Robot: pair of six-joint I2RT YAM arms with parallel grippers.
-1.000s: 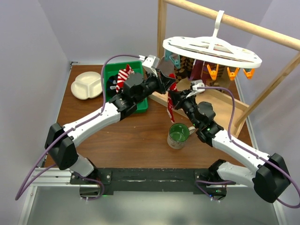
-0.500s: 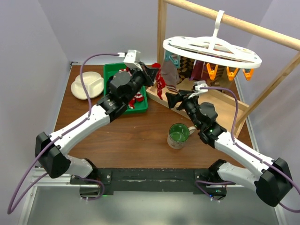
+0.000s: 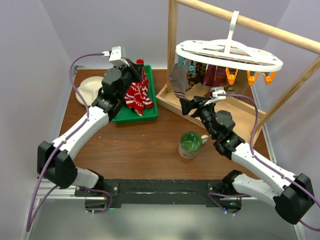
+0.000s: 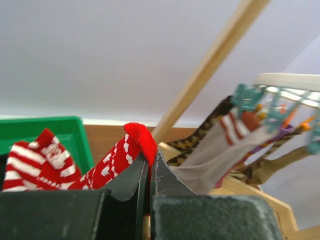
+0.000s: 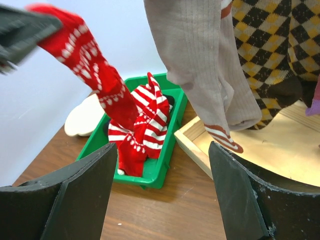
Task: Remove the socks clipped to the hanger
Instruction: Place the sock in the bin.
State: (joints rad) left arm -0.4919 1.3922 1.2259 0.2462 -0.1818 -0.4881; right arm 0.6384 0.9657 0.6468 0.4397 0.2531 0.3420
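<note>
The white oval hanger (image 3: 227, 52) hangs by its hook from the wooden pole. Clipped under its left end are a grey sock (image 3: 177, 82) with red toe stripes and a brown-cream checkered sock (image 5: 270, 50). My left gripper (image 3: 136, 70) is shut on the cuff of a red sock with white pattern (image 4: 117, 160), which dangles into the green tray (image 3: 150, 112). A red-and-white striped sock (image 5: 145, 125) lies in that tray. My right gripper (image 5: 162, 146) stands open and empty, just below and in front of the grey sock (image 5: 200, 60).
A wooden base tray (image 3: 235, 112) and upright post (image 4: 210, 65) stand under the hanger. A green-lined mug (image 3: 190, 144) sits mid-table by the right arm. A white divided plate (image 3: 87, 90) lies left of the green tray. Orange clips (image 3: 250, 77) hang along the hanger's right rim.
My left gripper carried the red sock from the hanger leftward over the green tray. My right gripper opened and let go of that sock.
</note>
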